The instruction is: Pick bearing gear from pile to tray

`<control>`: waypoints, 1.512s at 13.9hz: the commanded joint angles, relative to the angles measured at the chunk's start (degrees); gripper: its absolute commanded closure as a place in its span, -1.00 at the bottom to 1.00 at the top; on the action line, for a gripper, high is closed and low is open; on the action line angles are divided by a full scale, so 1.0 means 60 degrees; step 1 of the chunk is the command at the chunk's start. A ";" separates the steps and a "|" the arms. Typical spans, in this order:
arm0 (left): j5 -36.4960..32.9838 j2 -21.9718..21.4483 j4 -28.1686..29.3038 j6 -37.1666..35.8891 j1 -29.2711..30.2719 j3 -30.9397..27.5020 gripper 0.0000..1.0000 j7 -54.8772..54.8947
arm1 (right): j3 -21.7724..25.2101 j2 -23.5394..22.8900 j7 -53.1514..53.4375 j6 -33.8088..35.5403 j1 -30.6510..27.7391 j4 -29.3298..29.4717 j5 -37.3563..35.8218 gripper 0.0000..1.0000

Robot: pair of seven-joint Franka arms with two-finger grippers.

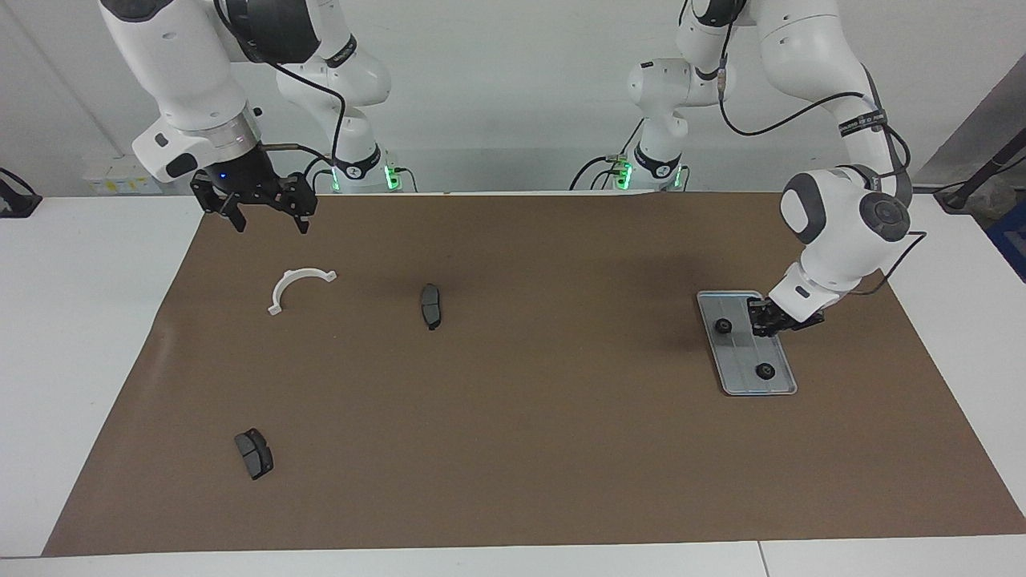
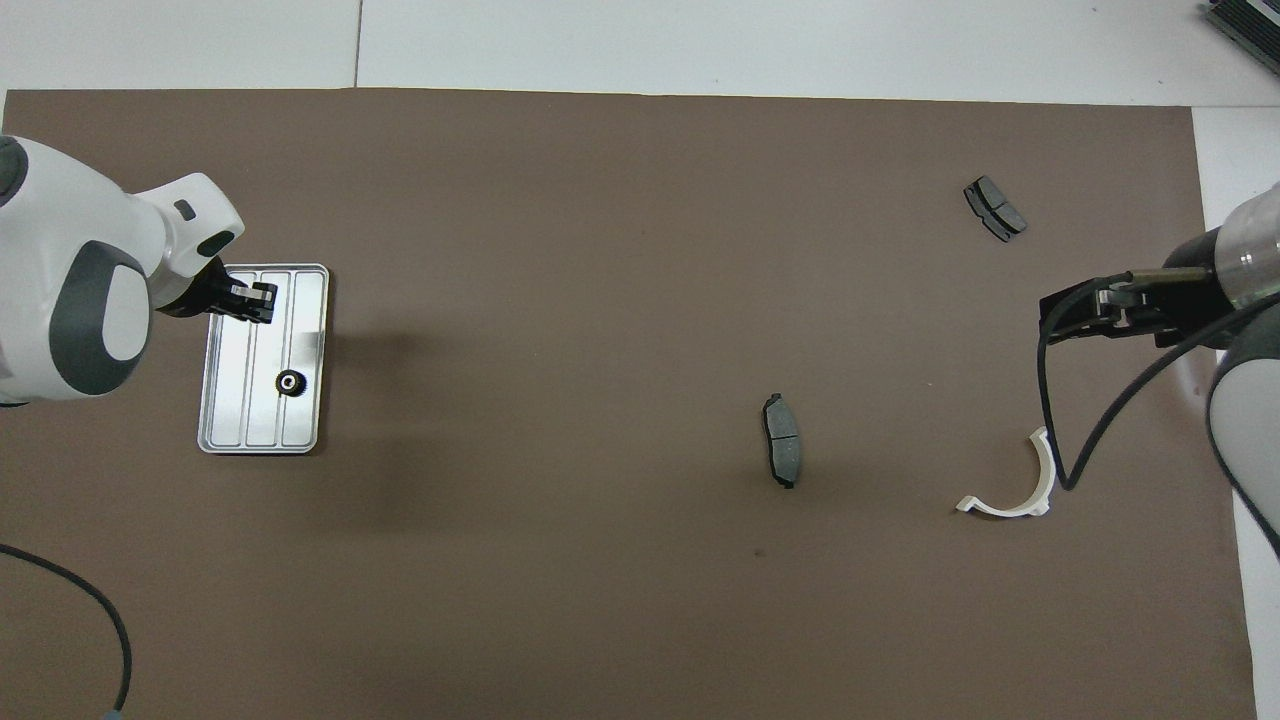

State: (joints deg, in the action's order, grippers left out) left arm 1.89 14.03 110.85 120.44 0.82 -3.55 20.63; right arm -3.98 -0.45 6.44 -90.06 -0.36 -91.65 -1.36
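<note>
The silver tray [image 1: 734, 361] lies on the brown mat toward the left arm's end and also shows in the overhead view [image 2: 232, 400]. Two black rings lie in it: one nearer to the robots [image 1: 723, 325] [image 2: 290, 381], one farther [image 1: 765, 370], hidden from above by the hand. My left gripper [image 1: 765, 320] [image 2: 262, 301] hangs low over the tray. The pile is scattered toward the right arm's end: a white half-ring bracket [image 1: 298, 287] [image 2: 1015, 490] and two dark grey brake pads [image 1: 431, 305] [image 1: 254, 453]. My right gripper [image 1: 270, 223] [image 2: 1060, 315] is open and empty, raised over the mat near the bracket.
The brown mat [image 1: 521, 449] covers most of the white table. In the overhead view the brake pads lie mid-table [image 2: 781, 440] and farther out [image 2: 994, 208]. A black cable [image 2: 1062, 430] hangs from the right arm over the bracket.
</note>
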 commanded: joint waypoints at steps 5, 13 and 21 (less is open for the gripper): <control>-0.0007 -0.0726 0.1154 0.0522 0.0112 0.0108 -0.65 0.0355 | -0.0069 0.0046 -0.0034 0.0040 -0.0072 -0.0062 0.0153 -1.00; -0.0022 -0.1969 0.0071 -0.1013 -0.0473 0.0196 -1.00 -0.2189 | -0.0069 0.0046 -0.0034 0.0040 -0.0058 -0.0077 0.0153 -1.00; -0.0124 -0.2264 -0.3384 -0.5408 -0.0635 0.0298 -1.00 -0.3088 | -0.0069 0.0046 -0.0034 0.0040 -0.0058 -0.0062 0.0153 -1.00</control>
State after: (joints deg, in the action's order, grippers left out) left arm 1.90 -1.30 95.49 92.64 -2.70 -1.71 2.97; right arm -4.14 -0.45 6.44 -90.06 -0.29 -91.65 -1.35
